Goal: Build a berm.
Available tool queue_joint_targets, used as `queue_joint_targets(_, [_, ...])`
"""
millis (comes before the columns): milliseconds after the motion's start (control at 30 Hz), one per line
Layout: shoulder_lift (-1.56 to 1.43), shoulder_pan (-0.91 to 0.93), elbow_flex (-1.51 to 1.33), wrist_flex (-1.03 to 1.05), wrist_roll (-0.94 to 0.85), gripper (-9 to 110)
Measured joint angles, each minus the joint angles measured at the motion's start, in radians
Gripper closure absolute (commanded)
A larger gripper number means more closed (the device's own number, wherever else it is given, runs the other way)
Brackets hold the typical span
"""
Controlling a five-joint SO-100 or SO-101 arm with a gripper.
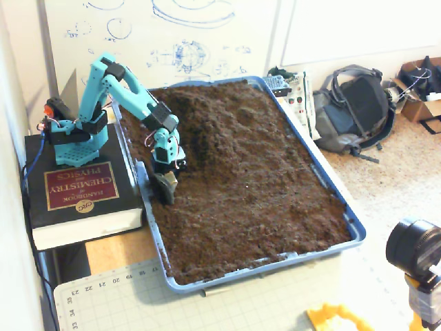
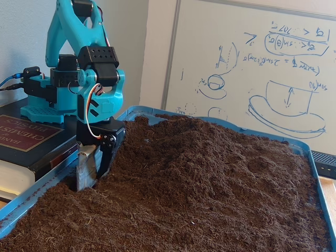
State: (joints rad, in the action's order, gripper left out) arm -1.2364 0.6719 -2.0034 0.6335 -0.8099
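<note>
Because the claw (image 1: 166, 187) stands sunk in flat soil by the tray (image 1: 342, 207) edge, the berm (image 1: 217, 127) lies just beyond it toward the whiteboard, its ridge running on toward the tray's middle. Soil buries the tips, so I cannot tell whether the claw (image 2: 89, 169) is parted or closed.

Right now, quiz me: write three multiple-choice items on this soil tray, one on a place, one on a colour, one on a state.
1. Where does the arm's base stand?
A. on a book
B. in the soil
C. on the floor

2. What colour is the tray?
A. red
B. blue
C. white

3. How is the metal blade at the claw?
A. lifted clear
B. lying flat on the book
C. dug into the soil

Key: 1 A, the arm sits on the book. 2 B, the tray rim is blue. 3 C, the blade at the claw sinks into soil.
</note>
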Motion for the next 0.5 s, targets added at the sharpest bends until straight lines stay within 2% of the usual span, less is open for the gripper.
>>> queue_joint_targets(233, [0.009,-0.034,0.031,0.000,0.006,101])
queue_joint_targets(500, [0.035,-0.084,0.100,-0.003,0.150,101])
